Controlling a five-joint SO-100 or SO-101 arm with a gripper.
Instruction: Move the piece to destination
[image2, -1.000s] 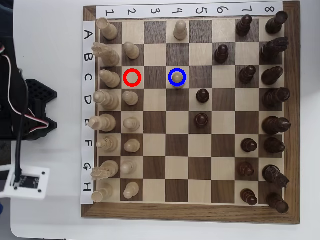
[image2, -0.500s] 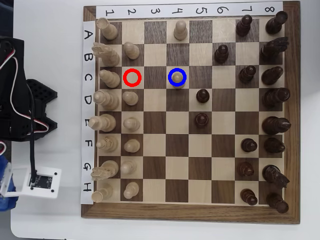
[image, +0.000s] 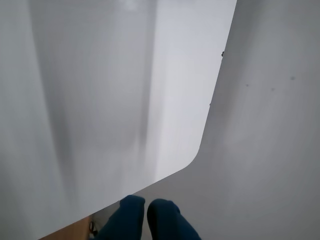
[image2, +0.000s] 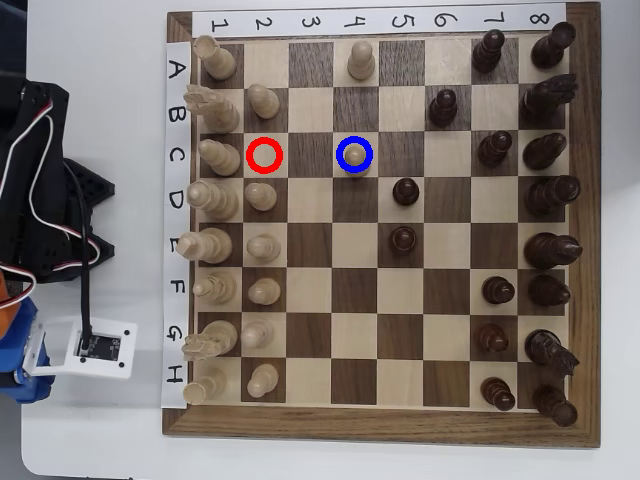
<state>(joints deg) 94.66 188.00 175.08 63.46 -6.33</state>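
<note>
Pawn on the ringed square, arm off the board.
The piece stands on the blue-ringed destination, row C, column 4 of the chessboard. In the wrist view the gripper shows blue fingertips pressed together, empty, above the white table.

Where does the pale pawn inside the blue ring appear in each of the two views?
Overhead view: the pale pawn stands on the blue-ringed square, row C, column 4, upper middle of the chessboard.
Wrist view: not in it; the white table and the blue tips of the closed pincer show.
Shared landmark: the rounded corner of the white table, at lower left in the overhead view.
</note>
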